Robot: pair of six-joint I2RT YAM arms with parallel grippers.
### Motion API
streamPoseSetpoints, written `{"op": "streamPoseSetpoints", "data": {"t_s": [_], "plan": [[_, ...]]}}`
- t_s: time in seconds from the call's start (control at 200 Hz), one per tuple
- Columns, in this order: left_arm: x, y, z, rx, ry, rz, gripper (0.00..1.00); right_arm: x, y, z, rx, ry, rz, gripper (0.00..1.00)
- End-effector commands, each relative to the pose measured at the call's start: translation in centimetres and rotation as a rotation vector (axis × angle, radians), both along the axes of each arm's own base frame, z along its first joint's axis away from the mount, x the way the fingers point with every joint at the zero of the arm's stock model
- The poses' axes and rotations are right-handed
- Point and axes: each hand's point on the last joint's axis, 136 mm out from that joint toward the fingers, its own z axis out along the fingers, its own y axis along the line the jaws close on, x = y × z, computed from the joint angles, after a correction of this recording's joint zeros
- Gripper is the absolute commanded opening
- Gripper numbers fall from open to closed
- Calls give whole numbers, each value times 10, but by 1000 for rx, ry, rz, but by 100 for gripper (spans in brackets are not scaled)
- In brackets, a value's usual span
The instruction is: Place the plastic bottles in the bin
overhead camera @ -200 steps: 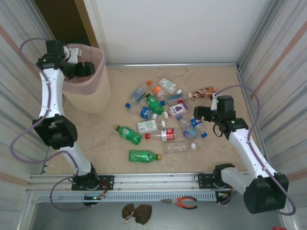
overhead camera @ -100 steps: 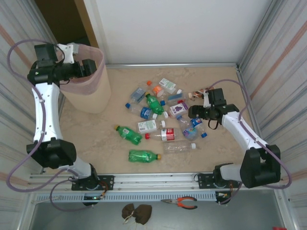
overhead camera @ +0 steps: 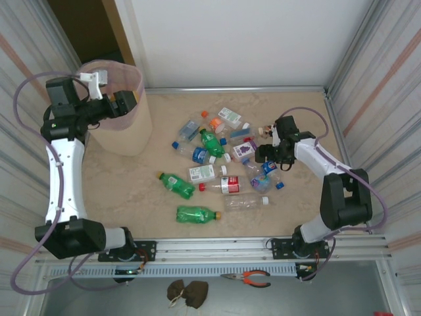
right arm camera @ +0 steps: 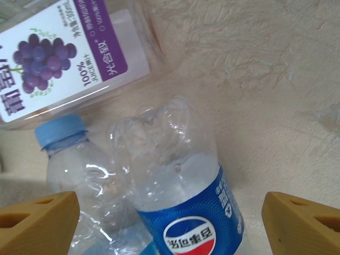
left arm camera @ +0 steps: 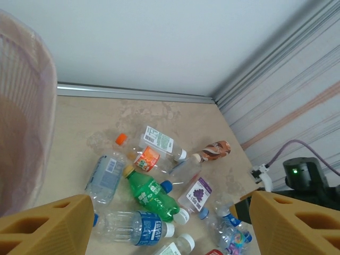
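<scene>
Several plastic bottles lie scattered mid-table: green ones [overhead camera: 196, 214] [overhead camera: 176, 185], a purple grape-label one [overhead camera: 245, 151] and a brown-label one [overhead camera: 279, 126]. The pale-pink bin [overhead camera: 125, 131] stands at the far left. My left gripper [overhead camera: 122, 102] hovers at the bin's right rim, open and empty; its wrist view looks past the bin wall [left arm camera: 21, 133] onto the pile. My right gripper [overhead camera: 266, 157] is low over the pile's right side, open. Its fingers straddle a clear blue-label cola bottle [right arm camera: 186, 212] without touching it, beside a blue-capped bottle [right arm camera: 69, 159] and the grape-label bottle [right arm camera: 64, 58].
Corrugated walls close in the left and right sides, a white wall the back. Orange-handled pliers [overhead camera: 247, 278] and a dark lump [overhead camera: 186, 289] lie below the front rail. Bare table lies between the bin and the pile [overhead camera: 141, 191].
The right gripper has come left and down onto the pile's right side, its jaws narrowing a little. The left arm has folded back, and its gripper has shifted up and slightly right to the bin's right rim.
</scene>
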Motion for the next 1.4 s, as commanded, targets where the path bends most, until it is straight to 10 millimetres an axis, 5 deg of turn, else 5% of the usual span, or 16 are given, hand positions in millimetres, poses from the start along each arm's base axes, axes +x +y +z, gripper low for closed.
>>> {"op": "streamPoseSetpoints", "data": {"t_s": [0.0, 0.531, 1.027, 1.232, 1.393], "plan": [[-9, -7, 13, -22, -42, -29, 78, 4, -3, -6, -31, 33, 10, 85], [-10, -14, 11, -35, -34, -41, 77, 16, -44, -39, -13, 130, -104, 76], [-13, -38, 2, -26, -24, -85, 77, 19, -45, -50, 29, 145, -129, 64], [-16, -58, 4, -13, -90, -118, 77, 23, -46, -31, 33, 81, -136, 56], [-23, -77, 15, -34, -188, -170, 78, 26, -39, 9, 53, -40, -125, 55]]}}
